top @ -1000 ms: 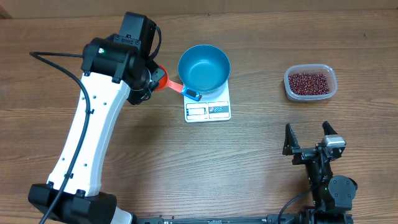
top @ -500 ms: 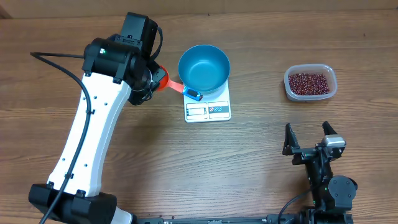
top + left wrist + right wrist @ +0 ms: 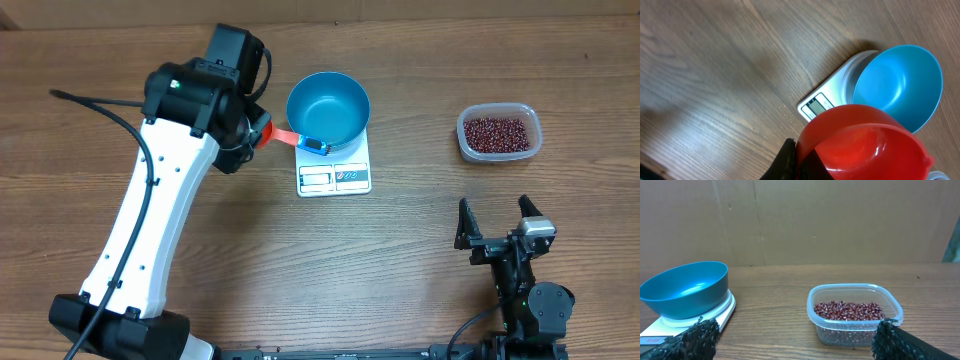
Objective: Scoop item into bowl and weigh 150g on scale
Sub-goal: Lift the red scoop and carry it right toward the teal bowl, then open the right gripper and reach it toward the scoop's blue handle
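Overhead: left gripper [image 3: 258, 133] closed on red scoop [image 3: 280, 136] just left of blue bowl [image 3: 328, 110], which sits on white scale [image 3: 335, 178]; red-brown beans [image 3: 495, 132] lie in clear tub [image 3: 461, 138] far right; right gripper [image 3: 495, 222] spread wide above table [image 3: 400, 260]. Left wrist: scoop's red cup fills lower frame, bowl on scale beyond. Right wrist: bowl left, tub of beans right, well apart.

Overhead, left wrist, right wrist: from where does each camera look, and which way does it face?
Overhead: above the table, facing straight down; left arm, right arm, blue bowl on scale, bean tub.
Left wrist: on the left arm, facing down at bowl and scale; its held red scoop fills the foreground.
Right wrist: low, facing level across the table; its open fingers at the bottom corners.
All three share bowl and scale.
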You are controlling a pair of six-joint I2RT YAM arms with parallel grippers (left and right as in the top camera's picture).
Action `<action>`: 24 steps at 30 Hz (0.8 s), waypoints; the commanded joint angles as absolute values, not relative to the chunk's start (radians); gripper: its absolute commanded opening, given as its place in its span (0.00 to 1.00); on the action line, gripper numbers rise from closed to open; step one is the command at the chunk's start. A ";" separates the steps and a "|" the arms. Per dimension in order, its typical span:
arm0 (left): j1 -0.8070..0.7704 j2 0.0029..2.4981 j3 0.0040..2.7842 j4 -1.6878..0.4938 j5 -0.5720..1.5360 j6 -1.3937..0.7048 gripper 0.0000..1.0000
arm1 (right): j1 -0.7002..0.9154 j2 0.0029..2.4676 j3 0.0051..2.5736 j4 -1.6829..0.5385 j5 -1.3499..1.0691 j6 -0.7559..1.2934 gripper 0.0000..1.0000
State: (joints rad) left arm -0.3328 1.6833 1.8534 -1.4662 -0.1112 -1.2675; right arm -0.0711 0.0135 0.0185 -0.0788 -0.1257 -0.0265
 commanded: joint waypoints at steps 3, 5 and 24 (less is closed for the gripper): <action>-0.369 1.678 1.865 -1.473 -0.138 -1.353 0.04 | -0.067 0.003 0.008 -0.074 -0.121 -0.026 1.00; -0.375 1.678 1.865 -1.478 -0.137 -1.376 0.04 | -0.067 0.003 0.008 -0.074 -0.121 -0.026 1.00; -0.383 1.678 1.865 -1.542 -0.130 -1.395 0.04 | -0.067 0.005 0.008 -0.072 -0.151 -0.021 1.00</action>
